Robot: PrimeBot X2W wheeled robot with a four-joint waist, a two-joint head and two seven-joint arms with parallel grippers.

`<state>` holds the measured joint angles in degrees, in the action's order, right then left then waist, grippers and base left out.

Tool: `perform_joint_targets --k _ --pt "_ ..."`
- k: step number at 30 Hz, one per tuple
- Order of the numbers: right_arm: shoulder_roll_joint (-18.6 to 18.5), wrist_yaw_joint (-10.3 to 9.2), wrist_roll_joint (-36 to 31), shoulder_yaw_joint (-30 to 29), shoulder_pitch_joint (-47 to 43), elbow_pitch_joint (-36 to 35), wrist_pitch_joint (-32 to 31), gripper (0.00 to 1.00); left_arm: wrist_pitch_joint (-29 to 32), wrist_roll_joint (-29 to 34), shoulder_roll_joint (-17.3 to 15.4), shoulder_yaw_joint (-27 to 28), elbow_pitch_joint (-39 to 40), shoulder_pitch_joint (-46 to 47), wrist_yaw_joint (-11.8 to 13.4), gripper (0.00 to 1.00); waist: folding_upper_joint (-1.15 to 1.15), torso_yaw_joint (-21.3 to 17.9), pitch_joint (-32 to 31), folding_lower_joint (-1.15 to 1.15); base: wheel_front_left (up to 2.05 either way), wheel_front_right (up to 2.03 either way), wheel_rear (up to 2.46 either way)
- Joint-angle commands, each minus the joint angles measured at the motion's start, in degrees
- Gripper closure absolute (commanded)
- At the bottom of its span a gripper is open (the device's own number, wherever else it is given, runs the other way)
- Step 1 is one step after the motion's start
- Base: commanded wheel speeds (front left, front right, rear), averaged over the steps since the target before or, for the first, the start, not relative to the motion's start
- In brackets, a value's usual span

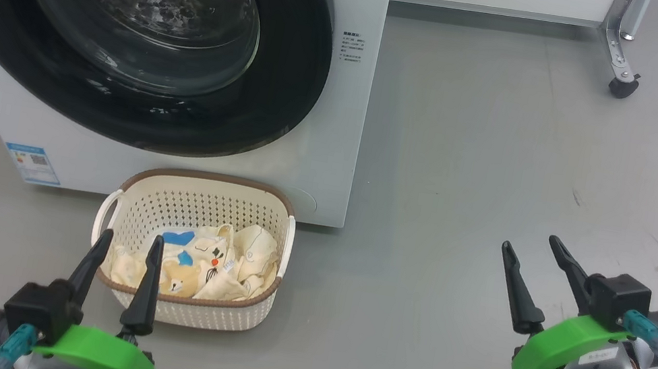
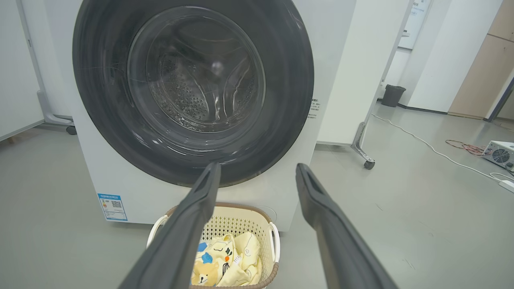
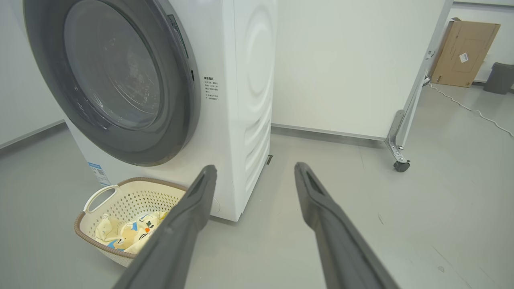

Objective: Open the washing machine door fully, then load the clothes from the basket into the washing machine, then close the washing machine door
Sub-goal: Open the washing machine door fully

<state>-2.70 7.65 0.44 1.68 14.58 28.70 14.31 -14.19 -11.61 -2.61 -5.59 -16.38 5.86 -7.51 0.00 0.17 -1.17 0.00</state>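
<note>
Shut washing machine door [image 1: 138,6], likely rigid and slick: grasp right rim; left gripper [image 1: 132,235], right gripper [image 1: 529,241], fingers spread, empty

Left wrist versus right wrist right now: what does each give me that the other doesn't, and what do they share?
Left wrist: a straight-on look through the washing machine door at the perforated drum, plus a white fan unit on the floor. Right wrist: the ribbed side panel of the washing machine and a cardboard box. Both: the door shut, the basket with the clothes in it.
</note>
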Motion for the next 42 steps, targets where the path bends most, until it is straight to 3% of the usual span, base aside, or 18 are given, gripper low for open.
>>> perform_joint_targets --k 1,24,25,26,27,28,31,34,42 --pt "-0.2 -0.16 0.1 1.0 2.8 -1.7 0.7 0.00 -0.8 0.6 -0.8 2.1 2.3 2.2 0.0 0.00 0.00 0.1 0.0 0.00 0.00 0.00 0.00" --pt "-0.2 -0.16 0.3 1.2 2.7 -1.5 0.7 0.00 -0.8 0.2 -0.6 1.7 1.9 2.1 0.0 0.00 0.00 0.5 0.3 0.00 0.00 0.00 0.00" --pt "-0.2 -0.16 0.5 1.2 2.7 -1.5 0.7 0.04 -0.8 0.2 -0.6 1.7 1.9 2.1 0.0 0.00 0.00 0.6 0.3 0.00 0.00 0.00 0.00" --pt "-0.2 -0.16 0.6 1.3 2.8 -1.6 0.7 0.47 -0.8 0.1 -0.7 1.7 1.9 2.1 0.0 0.00 0.00 0.7 0.4 0.00 0.00 0.00 0.00" --pt "-0.2 -0.16 0.7 1.3 2.8 -1.7 0.7 0.67 -0.8 0.1 -0.7 1.6 1.9 2.1 0.0 0.00 0.00 0.7 0.5 0.00 0.00 0.00 0.00" --pt "-0.2 -0.16 0.8 1.2 2.9 -2.0 0.7 1.00 -0.8 0.1 -0.7 1.6 1.9 2.2 0.0 0.00 0.00 0.8 0.6 0.00 0.00 0.00 0.00" --pt "-0.2 -0.16 3.7 0.9 2.8 -2.6 0.7 1.00 -0.8 0.1 -0.8 1.4 1.9 2.3 0.0 0.00 0.00 1.3 1.1 0.00 0.00 0.00 0.00" --pt "-0.2 -0.16 10.6 0.7 2.9 -2.3 0.7 1.00 -0.8 0.0 -0.8 0.9 1.9 2.7 0.0 0.00 0.00 2.1 2.1 0.00 0.00 0.00 0.00" --pt "-0.2 -0.16 35.5 0.5 6.3 1.0 0.7 1.00 -0.8 -0.2 -0.8 -0.4 2.0 4.6 0.0 0.00 0.00 4.7 6.3 0.00 0.00 0.00 0.00"
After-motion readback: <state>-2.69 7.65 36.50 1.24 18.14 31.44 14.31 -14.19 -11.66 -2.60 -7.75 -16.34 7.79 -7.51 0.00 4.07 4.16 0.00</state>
